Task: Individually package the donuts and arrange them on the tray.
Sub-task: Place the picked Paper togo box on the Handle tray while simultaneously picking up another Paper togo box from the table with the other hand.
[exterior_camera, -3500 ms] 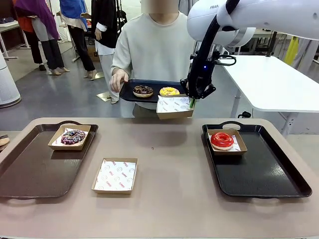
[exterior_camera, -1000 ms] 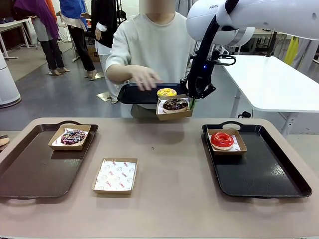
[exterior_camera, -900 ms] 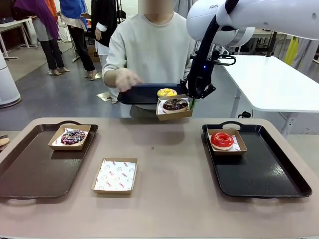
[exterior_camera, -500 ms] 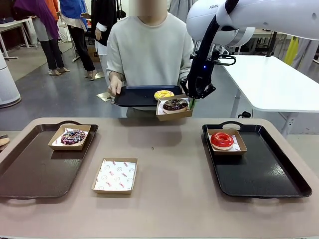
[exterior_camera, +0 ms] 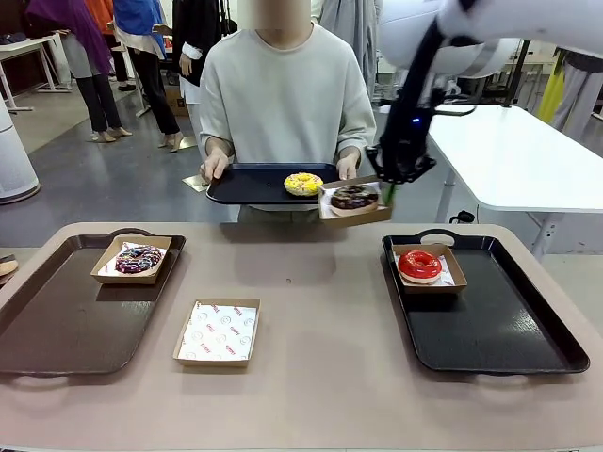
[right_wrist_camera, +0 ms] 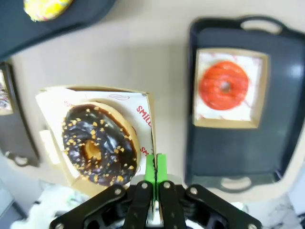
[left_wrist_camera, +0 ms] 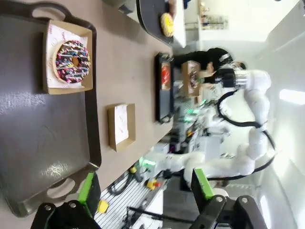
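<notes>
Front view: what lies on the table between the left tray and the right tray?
The front view shows an empty paper-lined box nearer the left tray; the rest, up to the right tray, is bare tabletop.

Right arm (exterior_camera: 528, 28), at one o'clock in the front view, has a glossy white rounded shell, black wrist section, blue light (exterior_camera: 415, 120) and looped black cable (exterior_camera: 454, 111); left gripper (left_wrist_camera: 145, 186) and right gripper (right_wrist_camera: 155, 161) are black with green pads (left_wrist_camera: 202, 183); person's sweatshirt (exterior_camera: 287, 94) is pale grey, long-sleeved.
</notes>
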Controlling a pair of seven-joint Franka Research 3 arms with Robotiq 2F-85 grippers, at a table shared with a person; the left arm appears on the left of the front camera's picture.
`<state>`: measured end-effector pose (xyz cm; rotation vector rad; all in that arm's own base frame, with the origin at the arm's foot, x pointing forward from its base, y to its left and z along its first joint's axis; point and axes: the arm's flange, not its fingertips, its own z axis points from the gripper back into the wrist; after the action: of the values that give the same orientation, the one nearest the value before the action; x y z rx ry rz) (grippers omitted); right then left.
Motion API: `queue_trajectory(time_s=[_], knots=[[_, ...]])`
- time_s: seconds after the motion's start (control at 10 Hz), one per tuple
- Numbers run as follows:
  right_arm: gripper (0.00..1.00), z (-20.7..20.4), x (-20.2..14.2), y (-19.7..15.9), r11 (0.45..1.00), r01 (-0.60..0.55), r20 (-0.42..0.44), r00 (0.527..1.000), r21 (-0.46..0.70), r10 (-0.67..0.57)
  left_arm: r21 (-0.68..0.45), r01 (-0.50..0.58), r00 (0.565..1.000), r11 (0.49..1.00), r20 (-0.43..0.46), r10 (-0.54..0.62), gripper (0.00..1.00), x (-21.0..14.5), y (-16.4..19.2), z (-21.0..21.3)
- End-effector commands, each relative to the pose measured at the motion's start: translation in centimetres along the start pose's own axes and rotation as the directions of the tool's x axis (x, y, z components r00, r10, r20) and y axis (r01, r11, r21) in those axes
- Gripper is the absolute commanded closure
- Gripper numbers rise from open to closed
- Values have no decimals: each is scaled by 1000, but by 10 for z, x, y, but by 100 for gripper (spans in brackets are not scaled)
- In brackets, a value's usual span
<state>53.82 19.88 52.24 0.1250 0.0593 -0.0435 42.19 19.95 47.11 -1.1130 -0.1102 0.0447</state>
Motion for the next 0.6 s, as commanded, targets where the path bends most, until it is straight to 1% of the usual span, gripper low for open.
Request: queue_trajectory(time_s=[0.0, 0.1, 0.2, 0.4, 0.5], knots=[[99, 12, -42, -44, 998, -15, 33, 999, -55, 17, 160, 54, 995, 986, -89, -40, 0, 10, -52, -17], [99, 13, -54, -66, 997, -38, 26, 999, -62, 39, 252, 99, 988, 963, -138, -65, 0, 13, -82, -35], [99, 9, -61, -85, 997, -53, 29, 998, -58, 54, 327, 135, 980, 935, -182, -78, 0, 13, -104, -54], [99, -7, -71, -115, 998, -37, 39, 998, -40, 39, 445, 189, 969, 875, -229, -93, 0, 13, -133, -97], [99, -16, -79, -130, 998, -30, 41, 999, -53, 32, 510, 214, 963, 833, -255, -91, 0, 13, -142, -123]])
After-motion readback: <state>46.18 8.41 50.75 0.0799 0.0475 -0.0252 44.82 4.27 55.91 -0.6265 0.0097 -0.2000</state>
